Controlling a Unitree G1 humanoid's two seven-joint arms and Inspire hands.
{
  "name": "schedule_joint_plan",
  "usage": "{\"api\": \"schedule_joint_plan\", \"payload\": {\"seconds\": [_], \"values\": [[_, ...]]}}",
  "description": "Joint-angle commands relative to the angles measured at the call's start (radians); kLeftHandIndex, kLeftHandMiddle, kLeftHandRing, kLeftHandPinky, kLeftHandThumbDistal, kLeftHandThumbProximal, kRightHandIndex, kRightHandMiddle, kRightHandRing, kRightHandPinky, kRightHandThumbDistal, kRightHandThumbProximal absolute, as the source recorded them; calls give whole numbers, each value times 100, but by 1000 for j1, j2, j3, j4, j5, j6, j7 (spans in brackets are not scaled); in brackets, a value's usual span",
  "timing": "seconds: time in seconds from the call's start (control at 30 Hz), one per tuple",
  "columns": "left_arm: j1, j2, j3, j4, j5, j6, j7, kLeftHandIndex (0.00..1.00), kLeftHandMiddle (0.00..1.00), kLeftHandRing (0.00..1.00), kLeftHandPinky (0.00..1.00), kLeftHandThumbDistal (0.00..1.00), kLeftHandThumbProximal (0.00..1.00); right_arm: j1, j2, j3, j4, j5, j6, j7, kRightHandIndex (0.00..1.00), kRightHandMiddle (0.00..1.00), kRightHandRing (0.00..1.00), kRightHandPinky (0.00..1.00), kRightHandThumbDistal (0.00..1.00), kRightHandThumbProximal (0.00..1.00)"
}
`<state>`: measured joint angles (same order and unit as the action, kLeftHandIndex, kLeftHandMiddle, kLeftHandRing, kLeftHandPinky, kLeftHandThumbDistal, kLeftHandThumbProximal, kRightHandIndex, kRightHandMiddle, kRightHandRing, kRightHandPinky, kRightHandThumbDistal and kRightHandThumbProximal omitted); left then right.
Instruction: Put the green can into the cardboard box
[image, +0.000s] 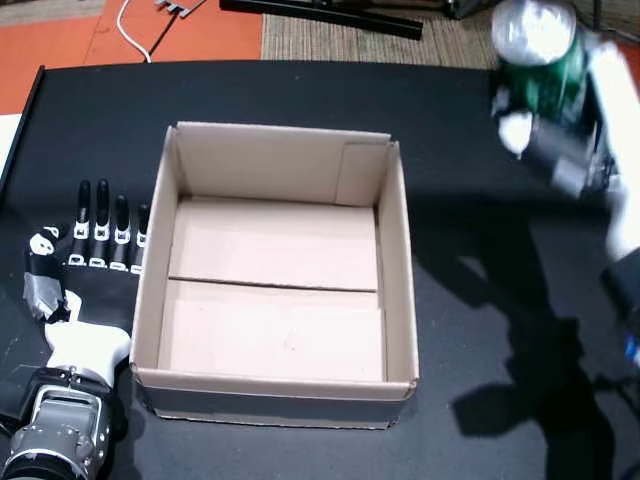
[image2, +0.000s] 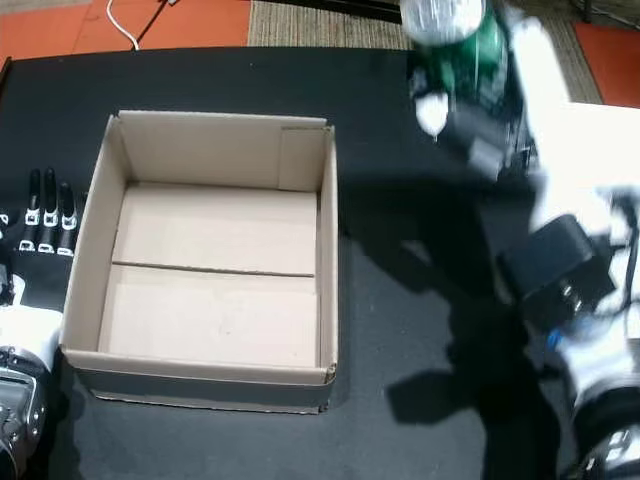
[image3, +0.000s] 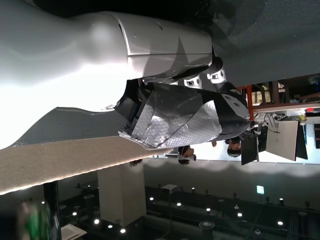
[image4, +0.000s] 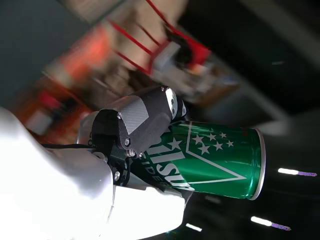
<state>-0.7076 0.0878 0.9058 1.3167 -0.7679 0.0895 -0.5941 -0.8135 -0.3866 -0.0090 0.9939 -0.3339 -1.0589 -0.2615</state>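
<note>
- The green can (image: 545, 62) sits in the upper right of both head views, blurred, held up above the black counter (image: 470, 250) and well apart from the cardboard box (image: 400, 300).
- The right hand (image: 560, 130) is wrapped around the can; in the right wrist view its dark fingers (image4: 145, 122) press across the can's printed side (image4: 215, 160), which shows white stars and lettering.
- In that wrist view the can lies sideways in the frame, its silver rim toward the right edge.
- The cardboard box stands open in the left-centre of both head views (image2: 328, 260), its flaps folded flat on the bottom; nothing lies inside.
- The left hand (image: 85, 260) hovers just above the counter at the lower left, just beside the box's left wall, fingers (image: 102, 215) stretched out straight and apart, holding nothing.
- In the left wrist view the left hand (image3: 185, 117) shows grey tape around its thumb, next to the box's tan wall (image3: 65, 162).
- The can's shadow falls dark on the counter to the right of the box.
- An orange floor (image: 60, 35) and a white cable (image: 135, 25) lie beyond the counter at the upper left.
</note>
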Motion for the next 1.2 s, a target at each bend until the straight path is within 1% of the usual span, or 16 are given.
{"api": "schedule_joint_plan", "payload": {"seconds": [0.0, 0.03, 0.1, 0.23, 0.27, 0.33, 0.43, 0.53, 0.6, 0.67, 0.73, 0.83, 0.97, 1.03, 1.13, 1.17], "values": [[42, -11, -1, 28, 10, -8, 43, 44, 45, 57, 71, 2, 74, -60, -44, -17, -44, -18, -26, -37, 0, 1, 9, 36, 7, 0], [41, -12, 0, 29, 9, -6, 42, 45, 45, 57, 72, 2, 75, -76, -53, -21, -52, -26, -26, -48, 0, 0, 8, 35, 7, 0], [41, -13, 0, 29, 10, -6, 35, 45, 46, 58, 71, 3, 75, -107, -62, -29, -66, -17, -41, -55, 0, 1, 13, 36, 9, 0], [40, -16, -6, 28, 16, -13, 36, 46, 47, 59, 74, 2, 77, -128, -52, -47, -94, 25, -63, -48, 0, 0, 12, 37, 6, 0], [40, -17, -6, 28, 16, -14, 31, 48, 48, 60, 75, 2, 79, -128, -47, -50, -103, 29, -65, -49, 0, 0, 9, 36, 6, 0], [39, -18, -5, 28, 14, -16, 28, 48, 47, 60, 75, 3, 79, -127, -37, -51, -108, 32, -74, -47, 0, 0, 10, 36, 8, 0], [37, -19, -1, 28, 9, -18, 32, 49, 46, 60, 75, 2, 78, -133, -28, -43, -82, 37, -94, -30, 0, 0, 9, 35, 9, 0], [36, -19, 0, 27, 9, -19, 32, 49, 47, 61, 75, 3, 78, -144, -24, -37, -53, 19, -92, -30, 0, 0, 8, 34, 13, 0], [38, -19, 1, 27, 7, -17, 28, 48, 47, 61, 74, 4, 77, -156, -18, -30, -29, 13, -91, -25, 0, 0, 7, 34, 12, 0], [39, -18, 0, 28, 9, -18, 30, 48, 47, 61, 76, 4, 78, -169, -6, -18, -4, 28, -88, 5, 0, 0, 10, 36, 11, 0], [41, -18, -1, 28, 10, -17, 21, 48, 47, 61, 75, 2, 80, -188, 6, 0, 14, 13, -71, 12, 1, 2, 12, 36, 11, 0], [41, -20, 1, 27, 8, -18, 19, 49, 49, 62, 75, 1, 81, -246, 44, 38, 64, 28, -38, 95, 0, 0, 8, 37, 14, 2], [40, -22, 5, 26, 5, -23, 26, 49, 48, 59, 73, 3, 80, -347, 104, 93, 105, 25, 37, 217, 0, 0, 9, 36, 11, 0], [42, -22, 7, 26, 3, -18, 22, 48, 47, 59, 73, 3, 80, -394, 142, 123, 112, 5, 70, 242, 0, 0, 8, 34, 14, 0], [46, -22, 5, 27, 5, -14, 14, 47, 46, 56, 71, 3, 81, -443, 191, 165, 131, -23, 105, 262, 0, 0, 12, 35, 15, 0], [45, -23, 4, 26, 6, -15, 17, 47, 47, 57, 71, 2, 81, -455, 206, 181, 138, -35, 116, 265, 0, 0, 10, 35, 20, 0]]}}
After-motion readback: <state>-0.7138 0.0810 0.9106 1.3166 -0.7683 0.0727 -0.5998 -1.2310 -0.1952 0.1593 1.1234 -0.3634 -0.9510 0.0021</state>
